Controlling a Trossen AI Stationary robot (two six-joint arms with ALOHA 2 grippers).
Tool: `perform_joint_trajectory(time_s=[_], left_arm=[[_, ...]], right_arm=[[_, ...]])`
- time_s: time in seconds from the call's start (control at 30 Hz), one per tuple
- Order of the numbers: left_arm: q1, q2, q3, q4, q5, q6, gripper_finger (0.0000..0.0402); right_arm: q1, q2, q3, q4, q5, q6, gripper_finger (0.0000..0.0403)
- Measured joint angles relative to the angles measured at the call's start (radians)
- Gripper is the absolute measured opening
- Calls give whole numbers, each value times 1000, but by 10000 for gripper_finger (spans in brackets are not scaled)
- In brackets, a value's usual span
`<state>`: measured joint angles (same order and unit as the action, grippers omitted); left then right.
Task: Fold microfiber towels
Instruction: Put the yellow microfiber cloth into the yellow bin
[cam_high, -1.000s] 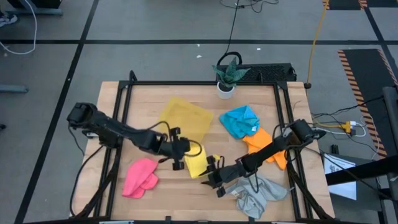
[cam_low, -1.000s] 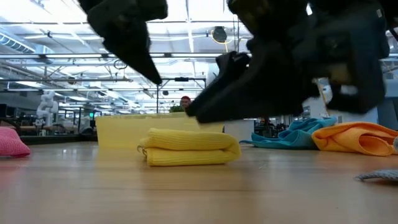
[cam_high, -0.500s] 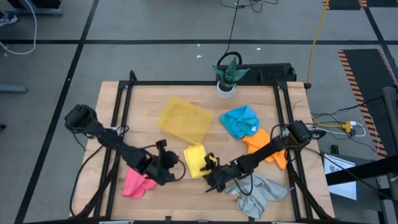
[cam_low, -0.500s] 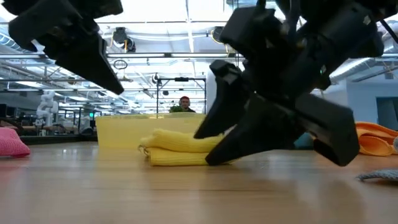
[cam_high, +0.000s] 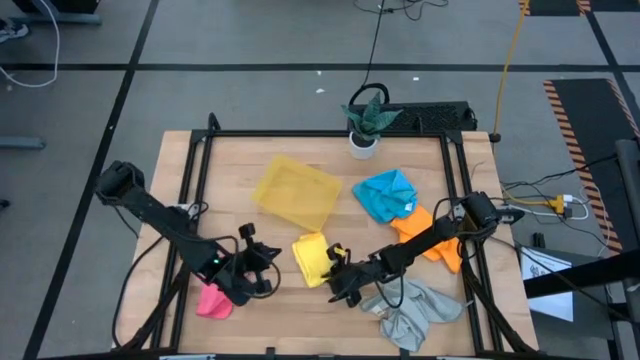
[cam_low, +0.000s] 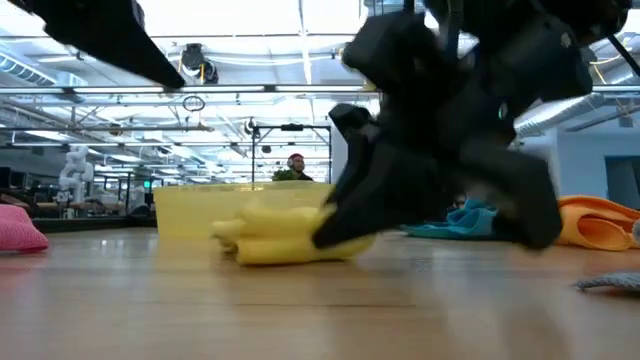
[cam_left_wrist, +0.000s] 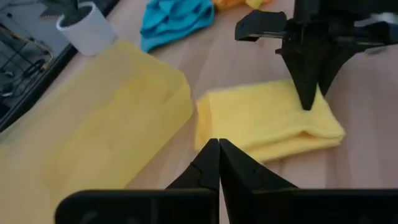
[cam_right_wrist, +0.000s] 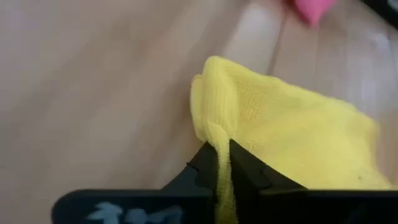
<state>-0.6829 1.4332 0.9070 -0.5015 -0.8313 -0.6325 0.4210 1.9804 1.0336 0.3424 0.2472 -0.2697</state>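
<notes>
Progress: one of five towels is folded. The yellow towel (cam_high: 312, 258) lies as a compact, thick rectangle at lower centre of the high view, just below the tray (cam_high: 296, 192). Four towels appear unfolded: pink (cam_high: 212, 300) at lower left, mostly hidden under the left arm; blue (cam_high: 386, 194) and orange (cam_high: 424, 226) at right of centre, touching each other; grey (cam_high: 414, 312) at lower right, crumpled.

Right gripper (cam_high: 341, 284): fingers pressed together on an edge of the yellow towel — the right wrist view shows a ridge of yellow cloth pinched between them (cam_right_wrist: 219, 163). Judged purpose: moving or adjusting the folded towel.

Left gripper (cam_high: 258, 268): fingers pressed together, holding nothing, positioned beside the pink towel at lower left.

Materials: the towels are soft, fine-ribbed microfiber that creases and bunches readily. The tray is rigid, translucent yellow plastic, rectangular. The table (cam_high: 240, 160) is light wood — smooth and flat.
</notes>
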Motion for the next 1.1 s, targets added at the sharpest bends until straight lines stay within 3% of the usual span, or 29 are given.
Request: perform_joint_trajectory(time_s=[0.2, 0.37, 0.53, 0.83, 1.0, 1.1], left_arm=[[-71, -43, 1, 1, -74, -2, 14], [-105, -41, 1, 2, -95, -2, 5], [-111, -41, 1, 4, -99, -2, 12], [-111, -41, 1, -1, -139, 6, 4], [-93, -41, 1, -19, -172, 1, 15], [-67, -41, 1, -38, -174, -9, 17]], right_arm=[[2, -111, 1, 28, -97, 44, 8], [-10, -238, 2, 35, -93, 14, 5], [-91, -361, 2, 27, -80, -11, 5], [-313, -434, 2, -58, 103, 79, 5], [-354, -384, 16, -130, 207, 185, 5], [-365, -321, 105, -251, 279, 236, 4]])
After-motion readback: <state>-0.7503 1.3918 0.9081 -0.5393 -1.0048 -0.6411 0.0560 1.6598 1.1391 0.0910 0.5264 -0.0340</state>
